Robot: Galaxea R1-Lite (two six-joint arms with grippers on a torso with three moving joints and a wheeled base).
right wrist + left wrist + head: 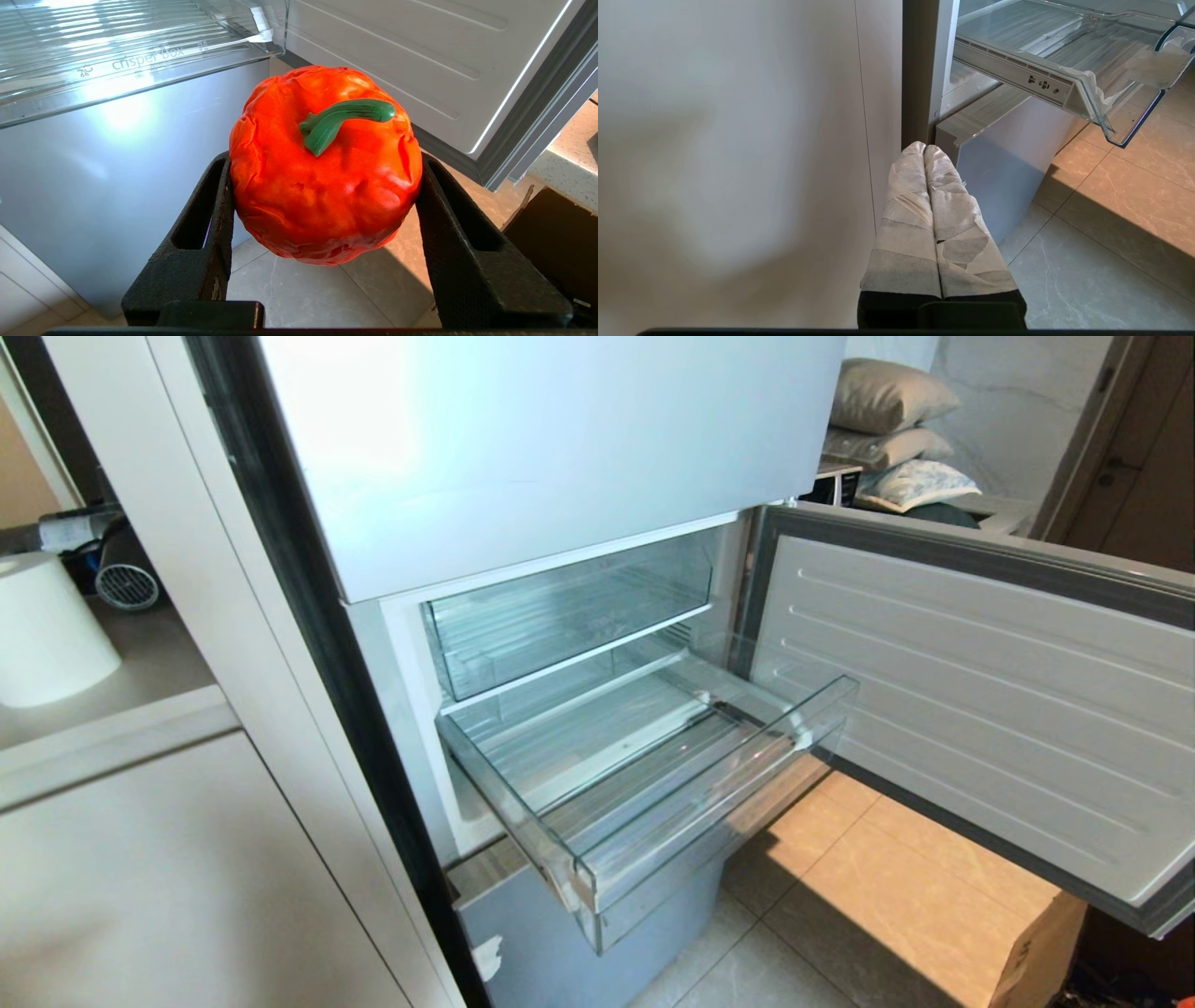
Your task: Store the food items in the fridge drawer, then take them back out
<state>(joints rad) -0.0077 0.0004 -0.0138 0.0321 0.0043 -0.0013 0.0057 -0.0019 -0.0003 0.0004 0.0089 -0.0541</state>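
Right now your right hand [322, 205] is clamped on the orange-red fruit [324, 168], one black finger [205, 224] pressed to each side of it, its green stem [341, 119] curling across the top towards the camera. You've got it hanging in the air below the front lip of the fridge drawer [140, 60], with the tiled floor [303, 294] underneath and the grey lower fridge front [117, 163] just behind. Off to its side stands the open fridge door [420, 56], its ribbed white inner panel facing you.

Over on the other side, your left hand [924, 149] hangs low beside the white cabinet panel [738, 140], its tape-wrapped fingers [906, 219] pressed together on nothing, pointing at the fridge's bottom corner. From there you can see the drawer's front corner with its white tape [1087, 84].

From the head view, neither arm shows. The drawer [653, 775] is pulled well out over the floor, clear and ribbed, nothing lying in it. The apple isn't in view anywhere.
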